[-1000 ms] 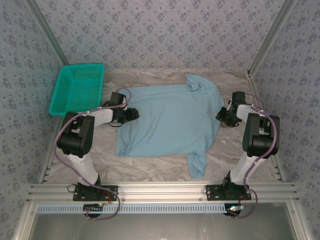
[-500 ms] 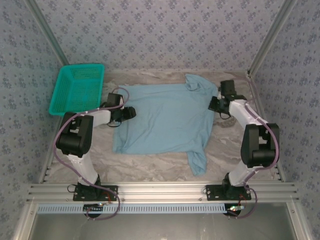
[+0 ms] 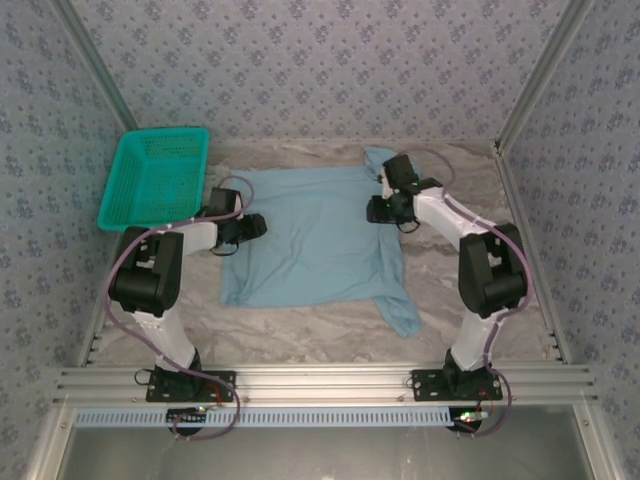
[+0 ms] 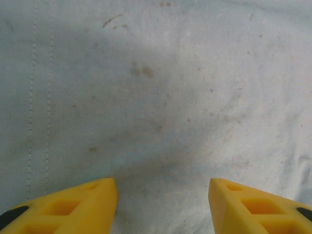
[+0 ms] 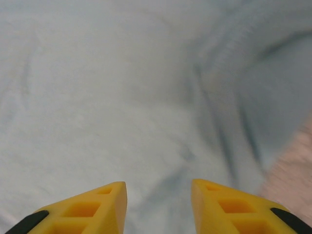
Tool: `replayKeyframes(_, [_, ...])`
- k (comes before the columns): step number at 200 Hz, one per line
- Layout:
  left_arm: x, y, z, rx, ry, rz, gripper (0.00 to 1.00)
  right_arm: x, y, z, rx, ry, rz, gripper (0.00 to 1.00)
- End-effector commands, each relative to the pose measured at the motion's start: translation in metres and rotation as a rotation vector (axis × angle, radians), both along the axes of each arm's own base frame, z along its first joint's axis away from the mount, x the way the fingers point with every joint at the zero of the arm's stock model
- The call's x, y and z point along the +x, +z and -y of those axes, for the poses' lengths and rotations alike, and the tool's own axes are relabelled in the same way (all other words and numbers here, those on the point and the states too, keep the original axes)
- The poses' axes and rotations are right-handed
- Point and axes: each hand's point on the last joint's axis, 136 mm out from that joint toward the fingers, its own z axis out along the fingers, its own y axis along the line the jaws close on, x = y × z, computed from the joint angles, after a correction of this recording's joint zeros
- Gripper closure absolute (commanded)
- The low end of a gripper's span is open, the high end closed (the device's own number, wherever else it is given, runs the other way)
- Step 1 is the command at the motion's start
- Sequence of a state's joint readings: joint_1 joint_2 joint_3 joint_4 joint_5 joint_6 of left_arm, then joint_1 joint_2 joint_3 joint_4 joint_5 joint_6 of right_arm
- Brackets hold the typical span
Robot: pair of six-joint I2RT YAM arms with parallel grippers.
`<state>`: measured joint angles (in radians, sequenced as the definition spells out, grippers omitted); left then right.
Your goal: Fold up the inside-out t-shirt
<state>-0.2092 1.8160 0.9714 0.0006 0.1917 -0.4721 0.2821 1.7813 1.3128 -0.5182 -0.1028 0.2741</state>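
Observation:
The inside-out t-shirt (image 3: 310, 245) lies flat on the marbled table, light blue, with its right side folded leftward over the body. One sleeve (image 3: 402, 316) sticks out at the lower right. My left gripper (image 3: 258, 226) rests low over the shirt's left edge, and in the left wrist view its yellow fingers (image 4: 78, 207) stand open over cloth with two stitch lines (image 4: 41, 97). Above the folded right part near the collar hovers my right gripper (image 3: 373, 210). The right gripper (image 5: 158, 190) is open, with only wrinkled shirt cloth (image 5: 122, 97) beneath it.
A teal mesh basket (image 3: 155, 180) stands at the back left, just outside the left arm. Bare table (image 3: 460, 180) shows to the right of the shirt and along the front. Patterned walls and metal posts (image 3: 530, 80) close in the sides.
The right gripper swept left across the table, drawing the shirt's right side over the body, then opened. The shirt is narrower now. The left gripper hardly moved.

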Motion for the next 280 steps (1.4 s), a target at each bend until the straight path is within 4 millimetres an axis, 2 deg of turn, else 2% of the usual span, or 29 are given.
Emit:
replayKeyframes(1, [-0.038,-0.028,-0.016,0.050,0.021,-0.153,0.46,-0.023,0.006,0.038,0.063,-0.088,-0.042,0.56])
replayKeyframes(5, [-0.038,-0.025,-0.014,0.040,0.020,-0.150,0.46,-0.026,0.006,0.041,0.075,-0.095,-0.044,0.56])
replayKeyframes(9, [-0.038,-0.022,-0.012,0.029,0.016,-0.147,0.46,-0.037,-0.004,0.045,0.077,-0.102,-0.080,0.55])
replayKeyframes(23, [-0.038,-0.008,-0.006,0.000,0.007,-0.119,0.46,-0.065,-0.016,0.052,0.062,-0.123,-0.146,0.54])
replayKeyframes(40, [-0.036,0.016,0.002,-0.017,-0.009,-0.074,0.46,-0.111,-0.029,0.059,-0.003,-0.150,-0.249,0.52])
replayKeyframes(70, [-0.035,0.059,0.017,-0.065,-0.035,0.007,0.45,-0.174,-0.045,0.051,-0.005,-0.211,-0.360,0.50])
replayKeyframes(99, [-0.040,0.088,0.021,-0.082,-0.043,0.068,0.44,-0.215,-0.063,0.044,-0.040,-0.246,-0.438,0.49])
replayKeyframes(117, [-0.044,0.098,0.018,-0.077,-0.042,0.089,0.44,-0.229,-0.074,0.047,-0.100,-0.247,-0.466,0.46])
replayKeyframes(138, [-0.050,0.100,0.013,-0.056,-0.033,0.102,0.44,-0.233,-0.087,0.044,-0.126,-0.228,-0.495,0.47])
replayKeyframes(144, [-0.051,0.098,0.010,-0.043,-0.026,0.102,0.44,-0.233,-0.089,0.043,-0.132,-0.219,-0.499,0.51])
replayKeyframes(154, [-0.053,0.090,0.005,-0.022,-0.013,0.090,0.44,-0.232,-0.090,0.041,-0.144,-0.210,-0.501,0.65])
replayKeyframes(160, [-0.054,0.082,0.004,-0.012,-0.009,0.074,0.44,-0.229,-0.086,0.044,-0.167,-0.211,-0.487,0.75])
replayKeyframes(174, [-0.056,0.062,0.004,0.001,-0.015,0.029,0.44,-0.223,-0.069,0.054,-0.234,-0.220,-0.431,0.88])
replayKeyframes(191, [-0.056,0.037,0.007,0.003,-0.025,-0.026,0.44,-0.217,-0.039,0.068,-0.314,-0.237,-0.364,0.97])
replayKeyframes(226, [-0.057,-0.006,0.008,0.015,-0.031,-0.105,0.45,-0.208,0.040,0.096,-0.516,-0.243,-0.212,0.97])
replayKeyframes(239, [-0.058,-0.017,0.007,0.027,-0.030,-0.123,0.45,-0.203,0.067,0.097,-0.584,-0.222,-0.145,0.95])
replayKeyframes(249, [-0.060,-0.024,0.006,0.035,-0.033,-0.137,0.45,-0.201,0.079,0.098,-0.644,-0.198,-0.121,0.92])
replayKeyframes(252, [-0.060,-0.026,0.006,0.037,-0.032,-0.140,0.45,-0.196,0.088,0.094,-0.645,-0.196,-0.095,0.91])
replayKeyframes(267, [-0.061,-0.032,0.006,0.036,-0.033,-0.148,0.45,-0.183,0.091,0.084,-0.707,-0.138,-0.074,0.89])
replayKeyframes(280, [-0.062,-0.033,0.006,0.036,-0.034,-0.149,0.45,-0.170,0.078,0.066,-0.715,-0.079,-0.084,0.85])
